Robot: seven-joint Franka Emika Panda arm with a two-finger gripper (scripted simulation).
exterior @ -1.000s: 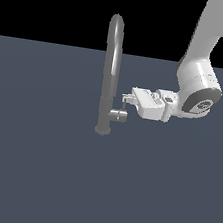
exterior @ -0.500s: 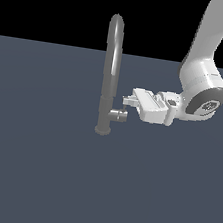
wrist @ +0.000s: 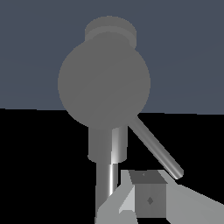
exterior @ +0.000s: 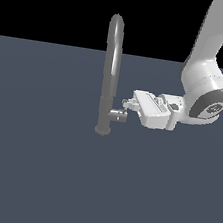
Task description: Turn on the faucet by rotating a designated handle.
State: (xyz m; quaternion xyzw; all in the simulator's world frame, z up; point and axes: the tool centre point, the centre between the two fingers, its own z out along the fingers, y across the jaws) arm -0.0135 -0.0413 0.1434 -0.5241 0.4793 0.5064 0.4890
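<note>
Slate-blue flat ground fills the lower part of the exterior view, bare and evenly lit, meeting a black backdrop at a straight horizon line. Nearest on that ground stands the faucet — a slim grey metal column on a small round base, rising into a high arched spout whose top crosses into the black area. Low on the column, a short shiny stub juts toward the exterior view's right, and the handle belongs to it; from the wrist camera it shows as a thin grey lever slanting away from the stub, tilted rather than upright. In the exterior view the lever itself is too small to make out.

Just beside the stub, on the exterior view's right, is the gripper, lying roughly level and pointing at the faucet's lower column. Its fingertips sit right at the end of the stub. One boxy grey fingertip shows close to the lever's free end — whether it touches is unclear, and I cannot tell how far apart the fingers are or whether they hold anything.

Behind the gripper, the white arm bends at a rounded joint with a dark grey cap, then climbs out of the top of the picture.
</note>
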